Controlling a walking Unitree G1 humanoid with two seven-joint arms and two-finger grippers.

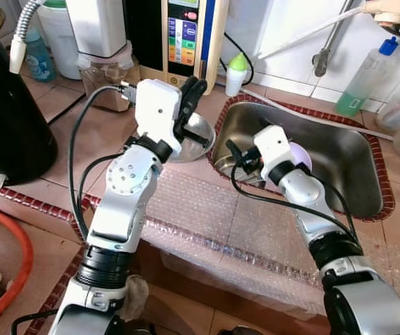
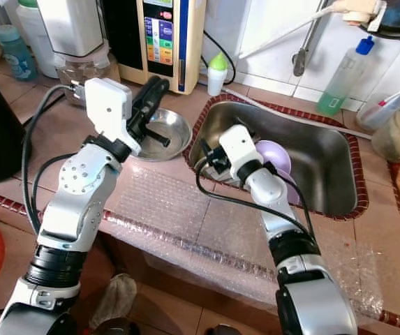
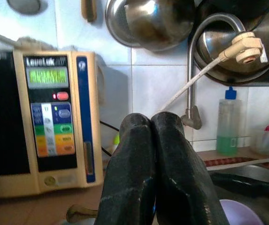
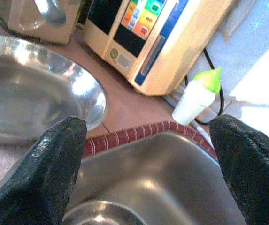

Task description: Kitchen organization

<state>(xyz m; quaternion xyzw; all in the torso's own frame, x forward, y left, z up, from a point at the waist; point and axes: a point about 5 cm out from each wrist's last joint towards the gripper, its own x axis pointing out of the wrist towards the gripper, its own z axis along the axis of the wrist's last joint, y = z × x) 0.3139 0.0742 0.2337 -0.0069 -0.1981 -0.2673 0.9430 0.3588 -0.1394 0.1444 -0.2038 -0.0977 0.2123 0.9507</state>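
Steel bowl (image 2: 159, 136) on counter (image 2: 179, 202), left of sink (image 2: 325, 157).

A brown tiled counter (image 1: 81, 136) holds a shallow steel bowl (image 2: 159, 136) left of the sunken steel sink (image 1: 346, 160), bubble wrap (image 1: 206, 209) near.

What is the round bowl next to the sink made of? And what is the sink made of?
The bowl looks like shiny metal, probably stainless steel: it mirrors bright light like a spoon. The sink seems to be the same kind of metal with a duller, brushed look, grey with soft reflections. The purple dish in it looks like plastic, though that's less sure.
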